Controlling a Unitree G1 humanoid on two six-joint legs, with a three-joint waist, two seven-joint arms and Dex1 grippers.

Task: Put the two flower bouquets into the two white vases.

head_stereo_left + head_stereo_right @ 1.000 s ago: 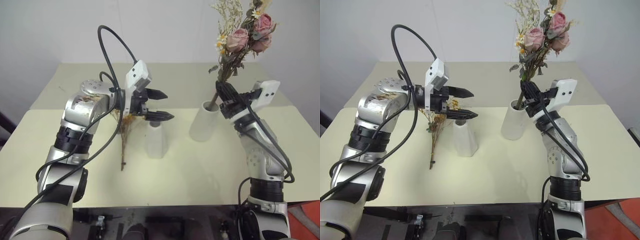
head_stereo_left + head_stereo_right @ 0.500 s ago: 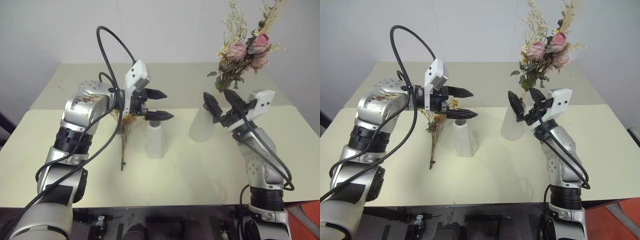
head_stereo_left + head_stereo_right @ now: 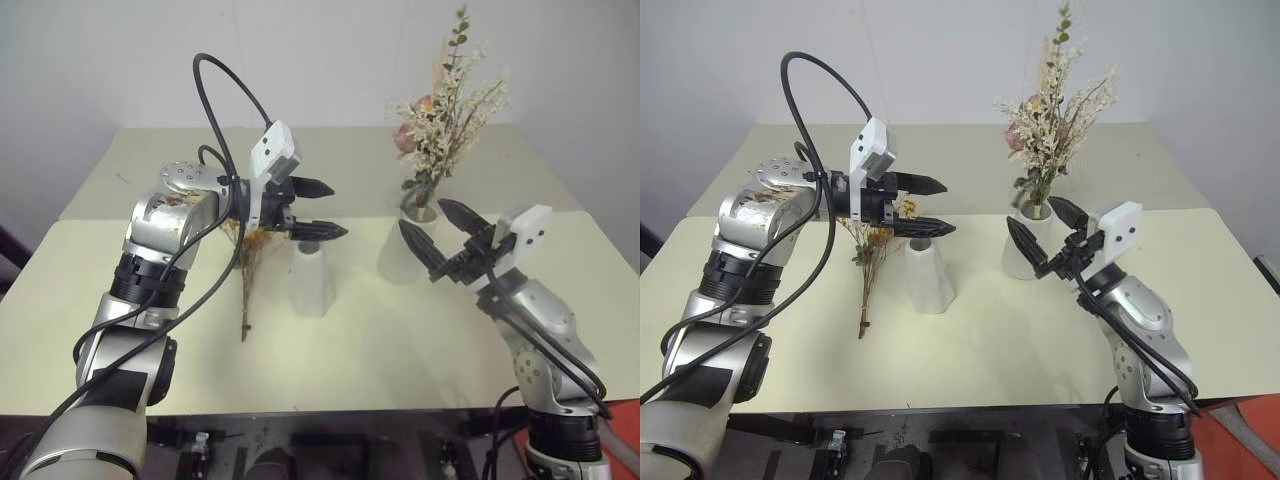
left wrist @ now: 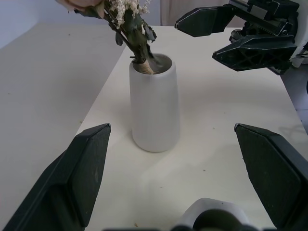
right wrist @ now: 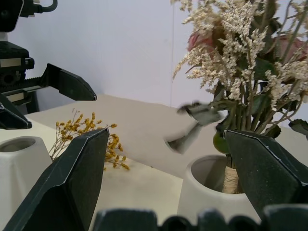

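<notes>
1 bouquet remains: yellow bouquet [image 3: 250,262] lies lengthwise under my left gripper [image 3: 322,210].
Both grippers' jaws apart, empty; right gripper [image 3: 438,236] farther off.

Matt white vases [image 4: 155,108], smooth-surfaced

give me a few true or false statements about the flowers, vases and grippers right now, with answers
1. The rose bouquet stands in the tall vase. True.
2. The right gripper is shut on the rose stems. False: it is open and apart from them.
3. The yellow bouquet is in the short vase. False: it lies on the table beside that vase.
4. The left gripper is open above the short vase. True.
5. The short vase is empty. True.
</notes>
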